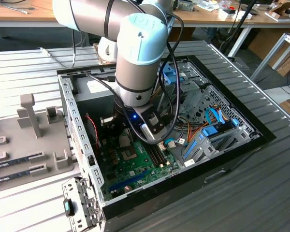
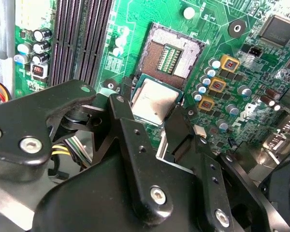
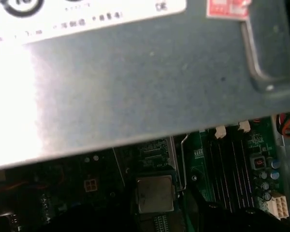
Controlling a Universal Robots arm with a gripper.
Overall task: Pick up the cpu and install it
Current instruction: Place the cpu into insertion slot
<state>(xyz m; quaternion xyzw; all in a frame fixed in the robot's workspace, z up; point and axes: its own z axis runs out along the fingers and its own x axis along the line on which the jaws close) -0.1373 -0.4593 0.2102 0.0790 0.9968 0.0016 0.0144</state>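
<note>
**Chip not yet gripped, lying right beside the socket**

The arm (image 1: 135, 58) reaches down into the open computer case (image 1: 241, 140). In the second wrist view the gripper (image 2: 153, 107) is part open around the cpu (image 2: 154, 100), its black fingers (image 2: 135, 140) on either side. The silver chip lies over the green motherboard (image 2: 135, 19), just beside the open socket (image 2: 171, 53) and overlapping its near edge. Dark memory slots (image 2: 82, 34) run alongside. In the first wrist view, a grey metal box (image 3: 135, 87) looms close by.
</note>
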